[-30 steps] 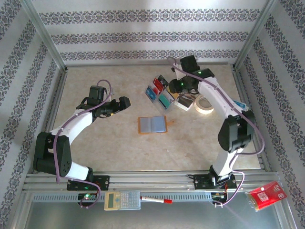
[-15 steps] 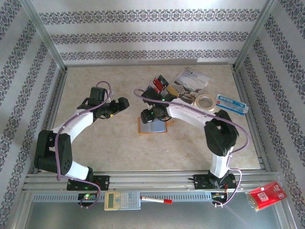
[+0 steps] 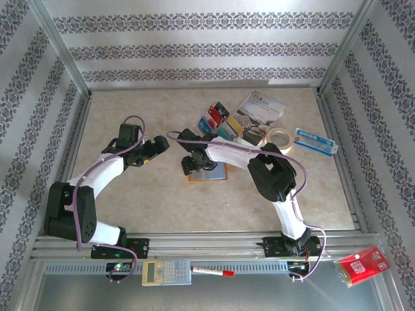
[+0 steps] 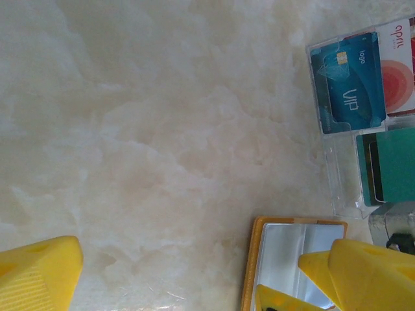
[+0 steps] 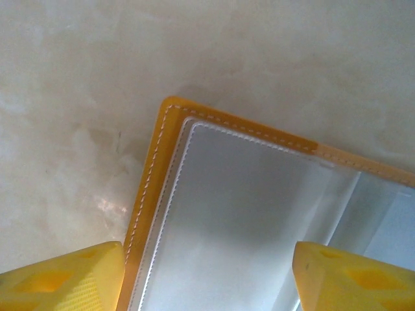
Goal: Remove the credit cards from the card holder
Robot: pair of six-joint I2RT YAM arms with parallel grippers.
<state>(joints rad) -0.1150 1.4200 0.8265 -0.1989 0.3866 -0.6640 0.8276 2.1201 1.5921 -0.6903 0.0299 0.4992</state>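
The orange card holder (image 3: 218, 173) lies open on the table, its grey-clear sleeves (image 5: 246, 194) facing up. No card shows in the visible sleeves. My right gripper (image 3: 194, 162) hovers open over its left half, one yellow finger (image 5: 65, 278) outside the orange edge and the other over the sleeves. Several credit cards (image 3: 217, 122) lie behind it: a blue VIP card (image 4: 350, 84), a red-and-white one (image 4: 397, 68) and a teal one (image 4: 389, 165), on clear plastic. My left gripper (image 3: 161, 144) stands open over bare table left of the holder (image 4: 285, 259).
A printed brochure (image 3: 259, 109), a tape roll (image 3: 280, 138) and a white-and-blue box (image 3: 316, 140) lie at the back right. On the near rail sit a calculator (image 3: 166, 272), a marker (image 3: 213, 272) and a red packet (image 3: 363, 264).
My right arm swung from the cards at the back down to the card holder, and its jaws widened. My left gripper shifted slightly.
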